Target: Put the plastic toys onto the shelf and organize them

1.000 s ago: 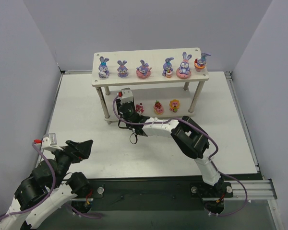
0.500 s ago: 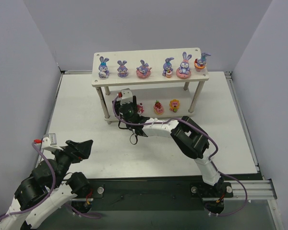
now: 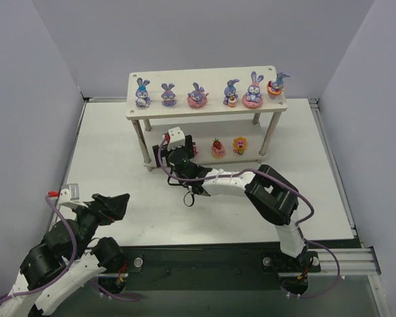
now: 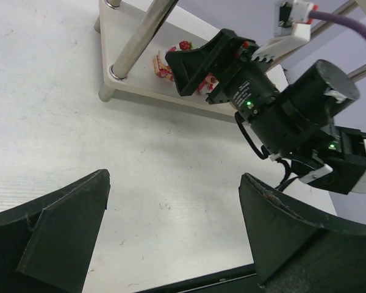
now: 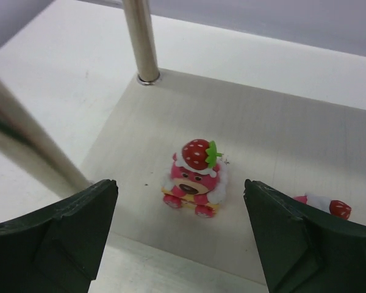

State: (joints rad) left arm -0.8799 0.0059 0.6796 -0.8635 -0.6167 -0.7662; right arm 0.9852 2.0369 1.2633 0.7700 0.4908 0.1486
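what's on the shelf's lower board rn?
Four cake-like toys in a row: a strawberry-topped pink one, framed by the open fingers of the right gripper, a pink one, a red-topped one, an orange one. From above, the top board hides the lower board's back strip.

To the right of the right arm's fingers (image 5: 55,238) you see a second cake piece (image 5: 324,205) only in part: the right-side finger covers the rest, so its shape is unclear. Just outside the left-side finger, a shelf leg (image 5: 33,134) is blurred.
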